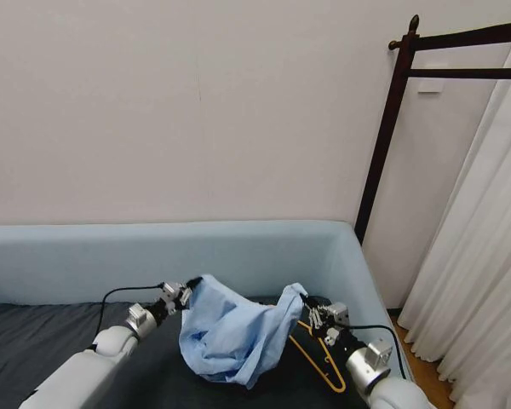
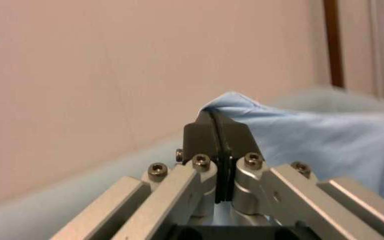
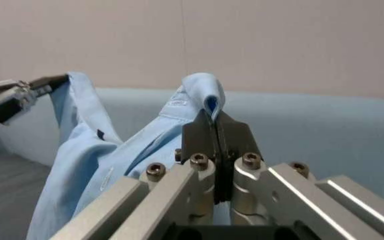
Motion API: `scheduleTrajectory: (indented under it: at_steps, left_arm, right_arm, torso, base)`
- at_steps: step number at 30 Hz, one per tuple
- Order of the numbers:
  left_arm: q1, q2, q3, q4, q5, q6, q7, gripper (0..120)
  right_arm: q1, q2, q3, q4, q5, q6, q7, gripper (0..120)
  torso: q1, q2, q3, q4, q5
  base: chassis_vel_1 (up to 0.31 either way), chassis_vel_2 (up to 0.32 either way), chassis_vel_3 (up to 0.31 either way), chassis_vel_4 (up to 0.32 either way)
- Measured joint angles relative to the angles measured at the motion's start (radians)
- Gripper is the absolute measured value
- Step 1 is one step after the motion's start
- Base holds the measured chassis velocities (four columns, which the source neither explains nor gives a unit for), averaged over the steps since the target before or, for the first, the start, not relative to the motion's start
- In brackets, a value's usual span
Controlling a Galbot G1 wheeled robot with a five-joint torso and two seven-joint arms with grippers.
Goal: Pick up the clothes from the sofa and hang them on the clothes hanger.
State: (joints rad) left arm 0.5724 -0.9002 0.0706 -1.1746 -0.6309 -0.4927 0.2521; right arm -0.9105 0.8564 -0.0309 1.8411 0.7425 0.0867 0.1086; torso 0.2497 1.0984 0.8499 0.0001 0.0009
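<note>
- Your left gripper point(image 1: 180, 295) is clamped shut on one top edge of the blue shirt point(image 1: 230, 334), lower left of centre in the head view. In the left wrist view the pads meet with cloth pinched at their tips.
- Your right gripper point(image 1: 309, 313) is closed on the opposite edge, lower right of centre, with a fold of cloth standing up between its pads.
- The shirt hangs between the two grippers above the sofa point(image 1: 85, 256). Its long axis runs left to right across the bottom of the frame, and the middle sags.
- The dark wooden rack point(image 1: 381, 145) stands in the upper right, above and to the right of the shirt. Your right arm is nearer it.
- A yellow hanger point(image 1: 325, 366) lies on the seat just below the right gripper.
- Count: one shirt, one yellow hanger, one rack, two grippers.
</note>
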Motion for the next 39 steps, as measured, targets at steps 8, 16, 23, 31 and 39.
scheduleTrajectory:
  at_steps: [8,16,23,31,39]
  left_arm:
    - [0.031,0.134,-0.057,-0.390,-0.038,0.242,-0.328,0]
    - [-0.058,0.239,-0.060,-0.583,-0.096,0.503,-0.609,0]
    - [-0.203,0.214,-0.019,-0.539,-0.118,0.571,-0.685,0]
    - [-0.175,0.249,-0.075,-0.690,-0.204,0.648,-0.774,0]
    - [0.045,0.371,-0.198,-0.874,-0.213,0.642,-0.805,0]
  right_arm:
    - [0.282,-0.018,-0.116,-0.052,0.104,0.011,-0.040,0]
    - [0.644,0.037,-0.256,-0.236,0.242,0.021,-0.060,0]
    - [0.835,0.088,-0.351,-0.375,0.317,0.059,-0.123,0]
    - [0.941,0.081,-0.380,-0.367,0.388,0.084,-0.201,0]
    - [0.877,0.008,-0.379,-0.198,0.396,0.089,-0.234,0]
  torso:
    - [0.000,0.000,0.000,-0.0005,0.0003]
    - [0.000,0.000,0.000,-0.0002,0.0000]
    - [0.000,0.000,0.000,-0.0003,0.0000]
    - [0.000,0.000,0.000,-0.0009,0.0002]
    - [0.000,0.000,0.000,0.0004,-0.0001]
  base:
    - [0.000,0.000,0.000,0.000]
    - [0.000,0.000,0.000,0.000]
    - [0.000,0.000,0.000,0.000]
    - [0.000,0.000,0.000,0.000]
    - [0.000,0.000,0.000,0.000]
